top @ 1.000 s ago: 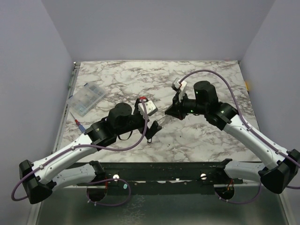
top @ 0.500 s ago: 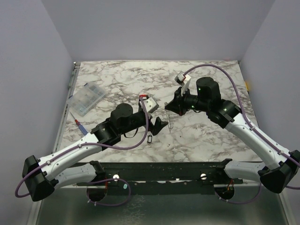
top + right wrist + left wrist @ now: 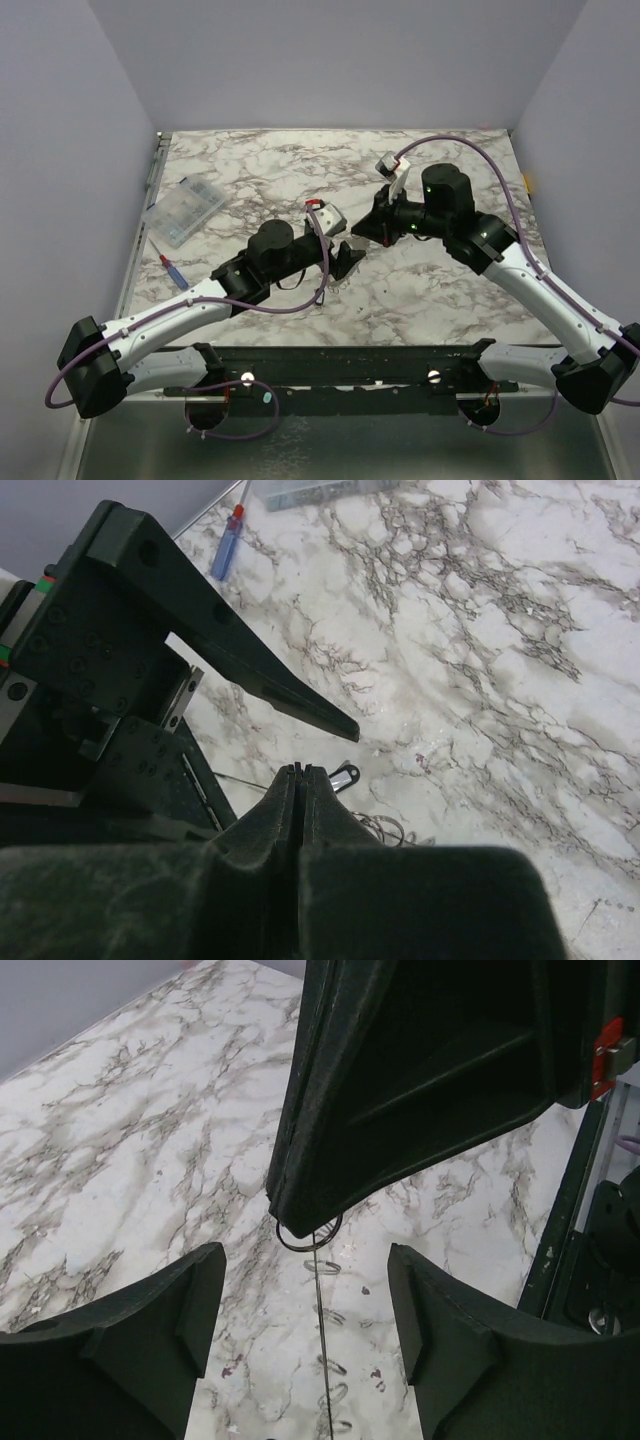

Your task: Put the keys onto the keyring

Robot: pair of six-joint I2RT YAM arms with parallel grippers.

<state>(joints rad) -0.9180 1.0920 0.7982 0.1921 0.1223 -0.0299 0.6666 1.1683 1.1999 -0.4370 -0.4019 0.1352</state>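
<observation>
From above, the left gripper reaches in to mid-table and the right gripper comes down to meet it, the two tips just beside each other. Anything between them is too fine to make out from up here. Well off to the left a clear box lies near the table's edge, with a screwdriver below it. Over to the left wrist camera: the left gripper is spread wide, its fingers far apart. The right gripper juts down into that gap from above. Right under its tip a thin dark loop peeps out, and that's the keyring, pinched there. A hair-fine line drops from it towards the table. Now the right wrist camera: the right gripper is pressed tight, finger against finger, no gap showing. How much of the ring sits inside the pinch I cannot tell from this angle. A left finger slants across just above it, close but not touching. There's the key, tiny and dark with a paler middle, lying on the marble just past the right tip. Thin wire loops show beside the fingers lower right.
</observation>
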